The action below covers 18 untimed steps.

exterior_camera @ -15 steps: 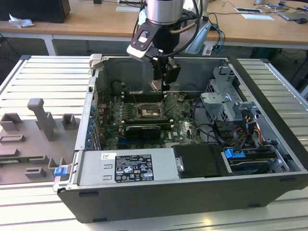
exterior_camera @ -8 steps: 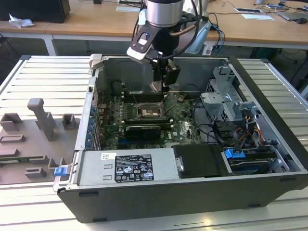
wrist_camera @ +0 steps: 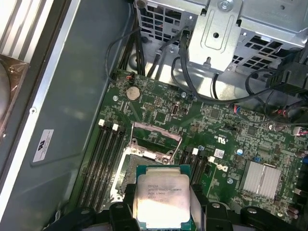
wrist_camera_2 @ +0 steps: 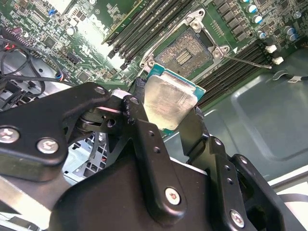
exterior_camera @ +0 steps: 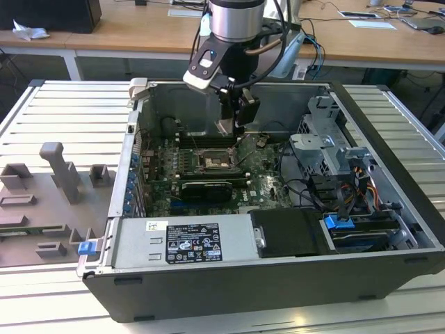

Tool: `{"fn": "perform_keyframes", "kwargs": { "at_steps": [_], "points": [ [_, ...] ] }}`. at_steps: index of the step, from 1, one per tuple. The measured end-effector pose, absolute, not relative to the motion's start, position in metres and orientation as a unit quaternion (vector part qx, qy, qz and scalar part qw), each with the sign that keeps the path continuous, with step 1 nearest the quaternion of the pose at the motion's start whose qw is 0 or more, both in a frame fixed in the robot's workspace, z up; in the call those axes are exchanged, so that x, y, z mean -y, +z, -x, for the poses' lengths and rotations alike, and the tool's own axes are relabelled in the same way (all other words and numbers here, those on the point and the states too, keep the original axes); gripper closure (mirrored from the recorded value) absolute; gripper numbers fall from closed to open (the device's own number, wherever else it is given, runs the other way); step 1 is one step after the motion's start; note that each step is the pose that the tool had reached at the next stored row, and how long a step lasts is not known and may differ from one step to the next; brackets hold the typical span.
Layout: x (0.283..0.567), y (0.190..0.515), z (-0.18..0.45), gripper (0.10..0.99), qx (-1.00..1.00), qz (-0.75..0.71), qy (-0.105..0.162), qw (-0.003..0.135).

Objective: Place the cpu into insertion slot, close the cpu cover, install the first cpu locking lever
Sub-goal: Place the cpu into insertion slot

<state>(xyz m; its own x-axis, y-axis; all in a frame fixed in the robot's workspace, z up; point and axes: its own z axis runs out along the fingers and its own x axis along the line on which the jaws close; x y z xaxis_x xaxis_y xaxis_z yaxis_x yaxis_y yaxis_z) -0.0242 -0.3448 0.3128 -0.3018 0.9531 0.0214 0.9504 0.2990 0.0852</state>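
The gripper [exterior_camera: 235, 124] hangs inside the open computer case [exterior_camera: 229, 292], above the far part of the green motherboard [exterior_camera: 268, 184]. Its fingers [wrist_camera_2: 140, 126] are set wide, clamped on two opposite edges of the cpu [wrist_camera_2: 168, 98]. The cpu is held clear of the board, with its metal top facing the cameras in both wrist views. The insertion slot [wrist_camera_2: 185, 50] lies uncovered near the cpu, not touching it. The cpu cover [wrist_camera: 158, 130] stands raised off the slot. Long memory slots [wrist_camera_2: 144, 29] flank the insertion slot on both sides.

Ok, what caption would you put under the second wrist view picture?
The gripper holds the cpu in its fingers, close to the open insertion slot on the green board.
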Motion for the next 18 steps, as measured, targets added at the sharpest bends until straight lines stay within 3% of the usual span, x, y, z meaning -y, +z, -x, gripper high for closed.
{"fn": "perform_keyframes", "kwargs": {
  "at_steps": [18],
  "points": [
    [0.3448, 0.3038, 0.0242, 0.561, -0.806, -0.591, 0.04, 0.016]
  ]
}}
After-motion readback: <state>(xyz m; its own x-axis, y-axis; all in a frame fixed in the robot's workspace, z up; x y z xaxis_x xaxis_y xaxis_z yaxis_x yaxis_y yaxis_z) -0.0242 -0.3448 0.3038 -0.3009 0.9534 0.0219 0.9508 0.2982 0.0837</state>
